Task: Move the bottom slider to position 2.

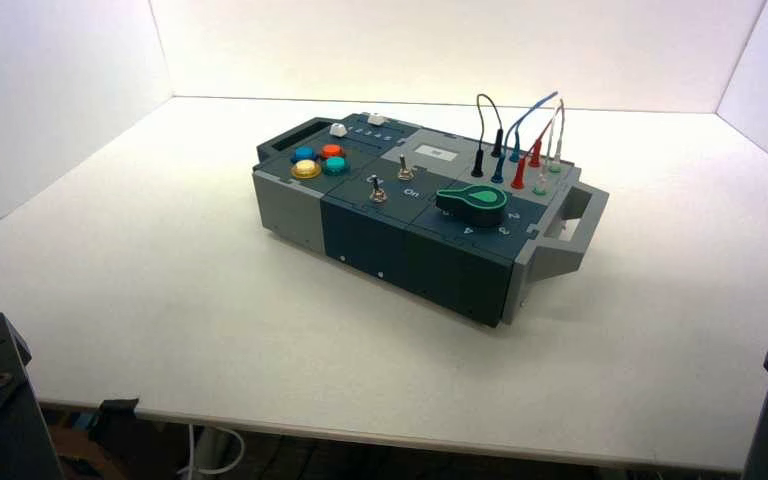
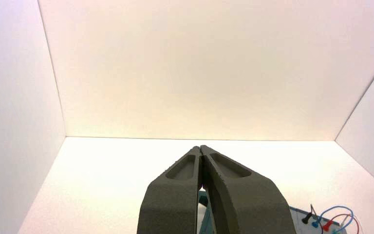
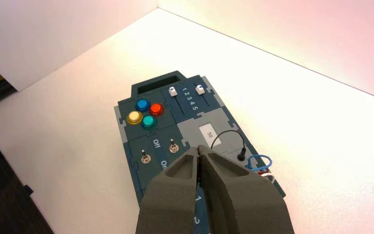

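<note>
Nearest, both arms idle. Left gripper: at the near left corner of the white table, its two fingers pressed together, nothing between them. Right gripper: at the near right corner, fingers likewise pressed together, holding nothing. Both well apart from the box, which sits farther back, slightly turned on the table.

Near side of box: the green-topped rotary knob on a dark panel toward the right end, and two metal toggle switches to its left, by the printed Off and On. Farther left, four round buttons in a cluster: yellow, green, blue and red.

Beyond the buttons, on the dark blue panel: the bottom slider, white, at the 1 end of its dark track, beside the printed row 1 to 5. Position 2 is the next numeral along. The second slider, also white, lies across the numerals on the far side, also toward the 1 end.

Right of the sliders, a small display reads 50. Black, blue, red and white wires arch over the far right part. Farthest: the pale back wall.
</note>
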